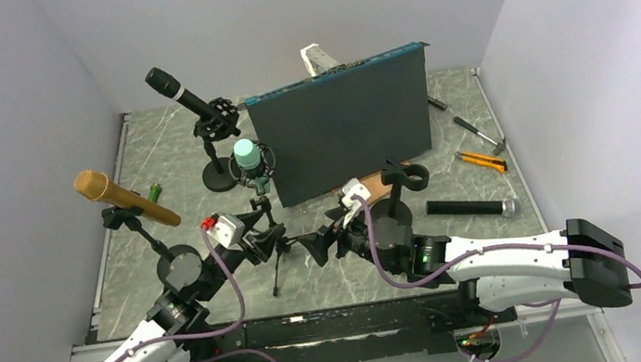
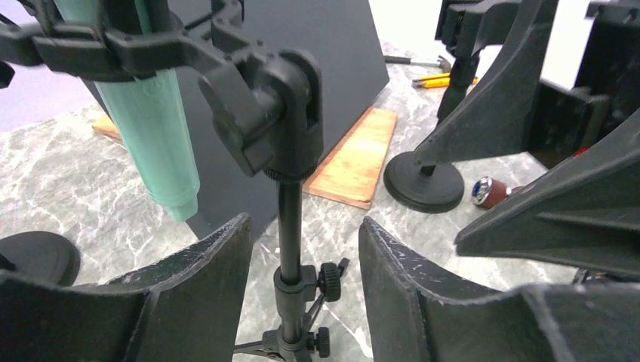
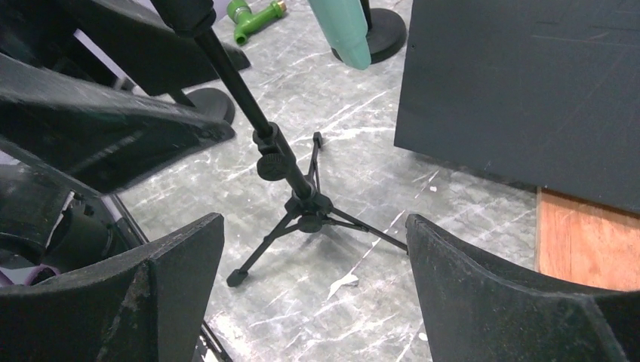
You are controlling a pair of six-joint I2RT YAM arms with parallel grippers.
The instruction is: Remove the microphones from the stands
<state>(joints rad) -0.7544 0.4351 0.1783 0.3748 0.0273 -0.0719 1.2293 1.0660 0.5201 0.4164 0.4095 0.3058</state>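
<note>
A teal microphone [image 1: 244,154] hangs in a black shock mount [image 1: 258,172] on a small tripod stand [image 1: 277,260] at the table's middle. In the left wrist view the microphone [image 2: 160,128] is at the upper left, and the stand's pole [image 2: 289,219] rises between the jaws of my left gripper [image 2: 303,224]. That gripper is open and does not touch the pole. My right gripper [image 3: 313,219] is open and empty, just right of the stand, with the tripod legs [image 3: 306,215] beyond its fingertips. Both grippers [image 1: 269,241] [image 1: 318,245] flank the stand well above the table.
A black microphone [image 1: 179,92] and a gold one [image 1: 125,199] sit on stands at the left. An empty stand [image 1: 393,204] and a loose black microphone [image 1: 470,209] are at the right. A dark upright board [image 1: 343,131] stands behind, with a wooden block [image 2: 355,154] and tools [image 1: 480,158].
</note>
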